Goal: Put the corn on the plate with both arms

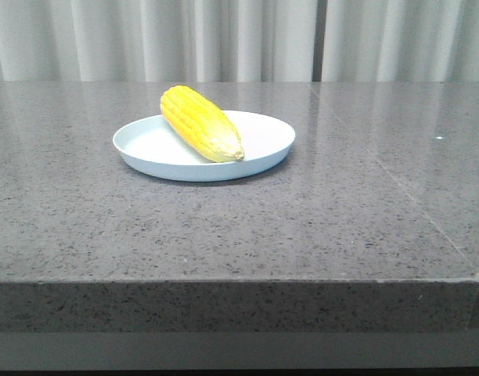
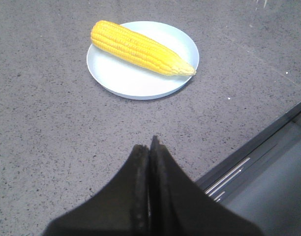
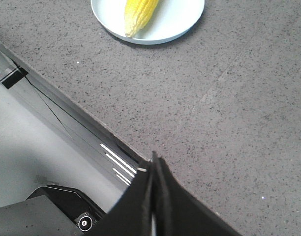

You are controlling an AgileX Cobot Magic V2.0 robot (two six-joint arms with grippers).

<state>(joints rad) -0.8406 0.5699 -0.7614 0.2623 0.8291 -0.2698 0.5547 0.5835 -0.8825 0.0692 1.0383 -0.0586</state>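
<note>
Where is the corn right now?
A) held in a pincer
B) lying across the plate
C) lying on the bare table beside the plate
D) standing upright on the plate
B: the corn lies on its side across the plate, and both pincers are shut, holding nothing.

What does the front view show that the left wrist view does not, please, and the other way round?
Only the front view shows the pale curtain behind the table; neither gripper appears there. Only the left wrist view shows the left gripper, its fingers pressed together, holding nothing, well apart from the plate. Both show the corn lying on the plate, thick end over the rim, on the speckled grey table.
</note>
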